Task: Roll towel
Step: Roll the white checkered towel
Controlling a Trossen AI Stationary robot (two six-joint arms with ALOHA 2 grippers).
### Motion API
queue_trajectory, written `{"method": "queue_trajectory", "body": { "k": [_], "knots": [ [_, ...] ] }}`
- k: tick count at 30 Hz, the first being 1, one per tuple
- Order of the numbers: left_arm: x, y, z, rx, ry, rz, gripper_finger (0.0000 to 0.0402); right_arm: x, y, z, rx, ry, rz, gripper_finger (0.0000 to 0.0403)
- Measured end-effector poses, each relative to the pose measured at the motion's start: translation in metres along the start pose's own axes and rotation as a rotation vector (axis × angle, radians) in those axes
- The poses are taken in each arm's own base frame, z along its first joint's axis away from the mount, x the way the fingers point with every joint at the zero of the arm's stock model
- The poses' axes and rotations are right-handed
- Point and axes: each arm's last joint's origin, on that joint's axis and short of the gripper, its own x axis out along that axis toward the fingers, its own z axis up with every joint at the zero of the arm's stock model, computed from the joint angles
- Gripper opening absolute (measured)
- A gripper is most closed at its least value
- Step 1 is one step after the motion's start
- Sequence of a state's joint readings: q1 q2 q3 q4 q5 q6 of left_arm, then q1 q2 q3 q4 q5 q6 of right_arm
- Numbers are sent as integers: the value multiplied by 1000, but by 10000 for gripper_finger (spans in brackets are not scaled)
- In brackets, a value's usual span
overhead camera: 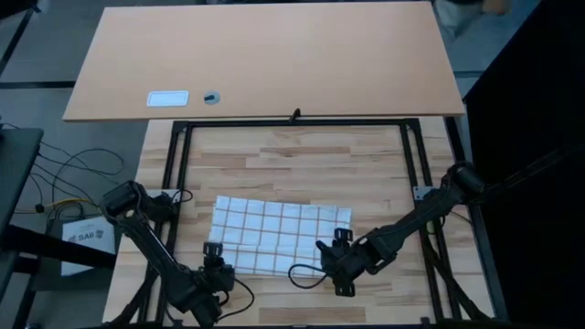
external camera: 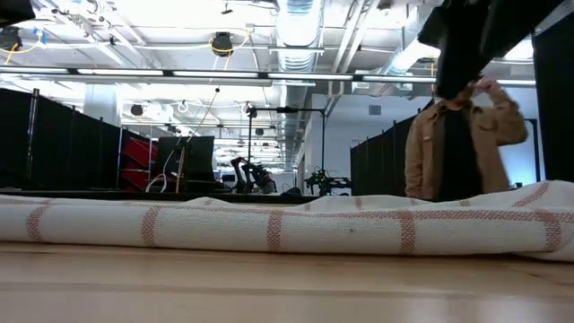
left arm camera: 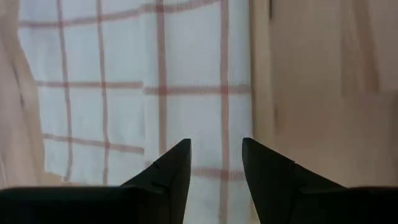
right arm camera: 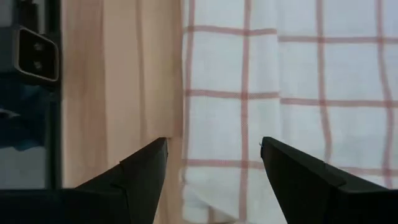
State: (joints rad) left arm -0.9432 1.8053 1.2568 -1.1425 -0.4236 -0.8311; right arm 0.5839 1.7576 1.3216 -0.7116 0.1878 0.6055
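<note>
The towel [overhead camera: 279, 236], white with a grid of reddish lines, lies flat on the wooden table [overhead camera: 292, 160], folded into a wide strip. In the low view its near edge [external camera: 269, 229] shows as a thick soft fold resting on the wood. My left gripper [overhead camera: 216, 252] is open and hovers over the towel's near left corner [left arm camera: 205, 124]. My right gripper [overhead camera: 331, 247] is partly open and hovers over the near right corner, its fingers standing either side of the towel's right edge [right arm camera: 186, 124]. Only my right gripper shows in the low view.
A black frame [overhead camera: 292, 122] runs around the work area. Beyond it lies a large tan board [overhead camera: 274, 55] with a white card [overhead camera: 167, 99] and a small round object [overhead camera: 211, 97]. A person in a tan jacket [external camera: 457, 148] stands behind the table.
</note>
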Motion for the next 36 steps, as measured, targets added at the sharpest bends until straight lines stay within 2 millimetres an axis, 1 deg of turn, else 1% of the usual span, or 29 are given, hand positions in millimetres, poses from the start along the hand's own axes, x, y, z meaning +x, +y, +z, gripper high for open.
{"method": "queue_trajectory", "body": {
  "k": [5, 8, 13, 18, 21, 25, 29, 33, 36],
  "knots": [
    [6, -1, 2, -17, -3, 34, 128, 34, 2, -7, -54, 91, -51, 249],
    [6, -2, 3, -31, -12, 30, 128, 45, 2, -10, -43, 113, -68, 249],
    [9, -4, 3, -36, -19, 25, 128, 51, 3, -8, -33, 100, -57, 249],
    [27, -6, -3, -61, -17, 7, 128, 65, 8, -14, -12, 151, -19, 249],
    [32, -5, -6, -86, -9, 15, 128, 72, 12, -18, -9, 167, -26, 249],
    [41, -3, -11, -96, -3, 27, 128, 79, 12, -20, -7, 169, -50, 249],
    [52, -6, -15, -84, -6, -15, 128, 85, 8, -20, -8, 182, -70, 249],
    [52, -7, -14, -52, 11, -55, 128, 88, 10, -22, -12, 187, -70, 249],
    [40, -8, -9, -45, 75, -96, 128, 88, 11, -23, -7, 190, -70, 249]
  ]
}}
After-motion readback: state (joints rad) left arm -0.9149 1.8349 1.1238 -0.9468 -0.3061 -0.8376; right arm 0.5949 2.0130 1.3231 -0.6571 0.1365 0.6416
